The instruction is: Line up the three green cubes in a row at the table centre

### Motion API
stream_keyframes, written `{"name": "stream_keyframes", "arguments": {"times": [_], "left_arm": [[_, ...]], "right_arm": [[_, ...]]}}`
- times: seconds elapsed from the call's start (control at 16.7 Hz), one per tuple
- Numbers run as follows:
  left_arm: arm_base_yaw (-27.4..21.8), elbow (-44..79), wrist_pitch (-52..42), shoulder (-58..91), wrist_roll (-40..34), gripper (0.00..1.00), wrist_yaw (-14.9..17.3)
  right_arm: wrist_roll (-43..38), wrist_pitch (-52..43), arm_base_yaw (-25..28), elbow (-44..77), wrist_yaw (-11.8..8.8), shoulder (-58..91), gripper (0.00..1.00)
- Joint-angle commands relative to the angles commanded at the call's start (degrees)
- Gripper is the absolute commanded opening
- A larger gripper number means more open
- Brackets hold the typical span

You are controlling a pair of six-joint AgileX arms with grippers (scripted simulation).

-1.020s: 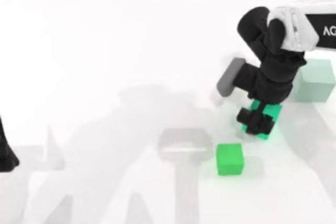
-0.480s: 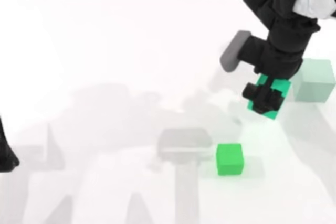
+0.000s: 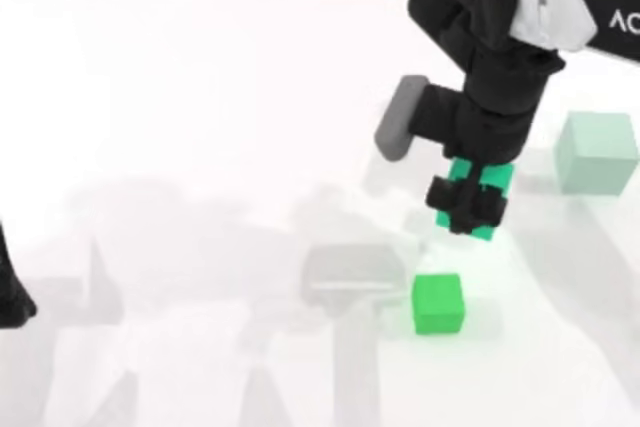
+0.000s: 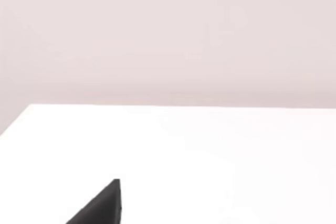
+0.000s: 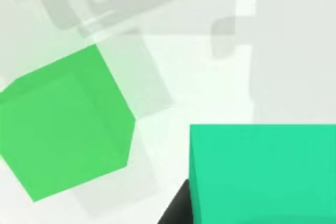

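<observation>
Emerald-teal, the medium cube (image 3: 470, 197) sits clamped in the right gripper (image 3: 466, 205) above the white table (image 3: 200, 97), just up from the small bright green cube (image 3: 438, 303); the pale mint-grey cube (image 3: 596, 152) rests near the right edge. The left arm (image 3: 10, 292) is parked at far left — left wrist view shows only bare table, so I cannot tell its grip. Right wrist view: emerald cube (image 5: 262, 174) held, bright green cube (image 5: 65, 127) beside it.
</observation>
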State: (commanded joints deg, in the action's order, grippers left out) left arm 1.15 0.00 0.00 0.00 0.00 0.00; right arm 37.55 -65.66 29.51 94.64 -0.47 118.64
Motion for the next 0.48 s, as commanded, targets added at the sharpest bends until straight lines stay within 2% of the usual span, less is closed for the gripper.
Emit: {"name": "stream_keyframes", "arguments": {"times": [0.3,0.48], "left_arm": [[0.0,0.0,0.0,0.0,0.0,1.00,0.0],[0.0,0.0,0.0,0.0,0.0,1.00,0.0]], "right_arm": [[4.0,-2.5,13.6,2.1,-0.1,-0.3,0.00],[5.2,-3.0,17.0,2.6,-0.1,-0.8,0.00]]}}
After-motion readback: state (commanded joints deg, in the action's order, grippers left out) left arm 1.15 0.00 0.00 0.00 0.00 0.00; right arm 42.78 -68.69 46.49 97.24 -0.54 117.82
